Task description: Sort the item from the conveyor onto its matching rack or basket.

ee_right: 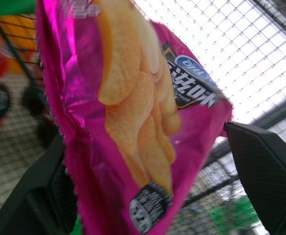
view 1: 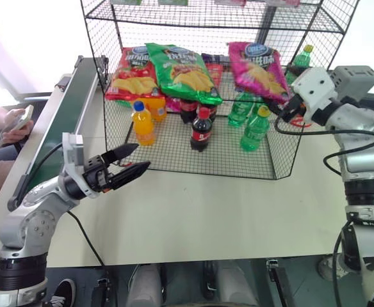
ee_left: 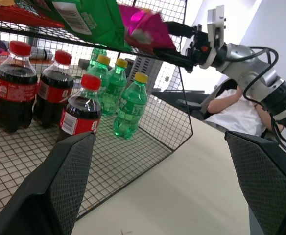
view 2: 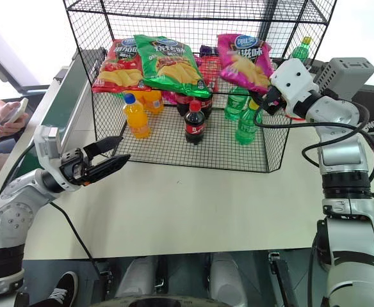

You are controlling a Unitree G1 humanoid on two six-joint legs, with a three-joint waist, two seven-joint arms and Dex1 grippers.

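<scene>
While the pink chip bag (view 1: pixel 259 69) is lying on the rack's (view 1: pixel 283 163) upper wire shelf beside the green bag (view 1: pixel 182 71), the right claw (ee_right: pixel 148 166) is standing wide around its crinkly foil corner (release step, apparently); next, it is needing a clean withdrawal. Left claw (view 1: pixel 130 164) is hovering wide over the desk (view 1: pixel 225 217).

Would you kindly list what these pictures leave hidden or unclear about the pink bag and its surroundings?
- Right gripper fingertips: head views, hidden behind the pink bag and rack mesh, so contact with the bag is unclear.
- Bag's top edge: right wrist view, cut off by the frame.
- What the bag rests on: head views, hidden beneath the bag itself.
- Conveyor far end: hidden behind the rack corner.
</scene>
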